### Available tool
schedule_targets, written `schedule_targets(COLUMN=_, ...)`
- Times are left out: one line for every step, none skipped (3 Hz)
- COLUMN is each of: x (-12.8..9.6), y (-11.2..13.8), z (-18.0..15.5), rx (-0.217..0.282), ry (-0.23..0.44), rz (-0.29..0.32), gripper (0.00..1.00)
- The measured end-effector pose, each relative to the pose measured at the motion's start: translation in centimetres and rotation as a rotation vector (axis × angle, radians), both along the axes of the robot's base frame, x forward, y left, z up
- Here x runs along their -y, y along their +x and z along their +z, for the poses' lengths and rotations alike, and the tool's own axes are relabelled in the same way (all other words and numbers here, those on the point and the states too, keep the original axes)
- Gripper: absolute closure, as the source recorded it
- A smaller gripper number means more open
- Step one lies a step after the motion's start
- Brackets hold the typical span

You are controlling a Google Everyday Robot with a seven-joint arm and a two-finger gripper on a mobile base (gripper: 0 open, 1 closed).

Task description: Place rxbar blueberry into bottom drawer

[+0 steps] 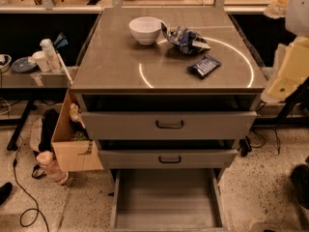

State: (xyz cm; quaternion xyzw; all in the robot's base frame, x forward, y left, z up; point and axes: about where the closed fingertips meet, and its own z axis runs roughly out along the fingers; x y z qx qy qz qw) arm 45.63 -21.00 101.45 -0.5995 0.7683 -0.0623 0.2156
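The rxbar blueberry (204, 65), a small dark navy bar, lies flat on the right part of the cabinet top (116, 62). The bottom drawer (166, 202) is pulled open at the foot of the cabinet, and its grey floor is bare. The two upper drawers (169, 124) with black handles stand slightly ajar. A cream-coloured link of my arm (289, 66) shows at the right edge, beside the cabinet and to the right of the bar. My gripper is partly in view.
A white bowl (145, 30) and a crumpled blue-and-white chip bag (186, 38) sit at the back of the cabinet top. A cardboard box (70, 139) stands left of the drawers. A side shelf (29, 76) holds bottles. Cables lie on the floor.
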Motion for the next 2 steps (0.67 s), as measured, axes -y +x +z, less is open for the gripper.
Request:
schedule_targets(x=0.3, y=2.3, z=-0.3, rx=-0.023, ry=0.002, rz=0.008, gripper=0.00)
schedule_targets(x=0.7, y=6.1, z=-0.9, rx=-0.043, ry=-0.015, rz=0.015, gripper=0.00)
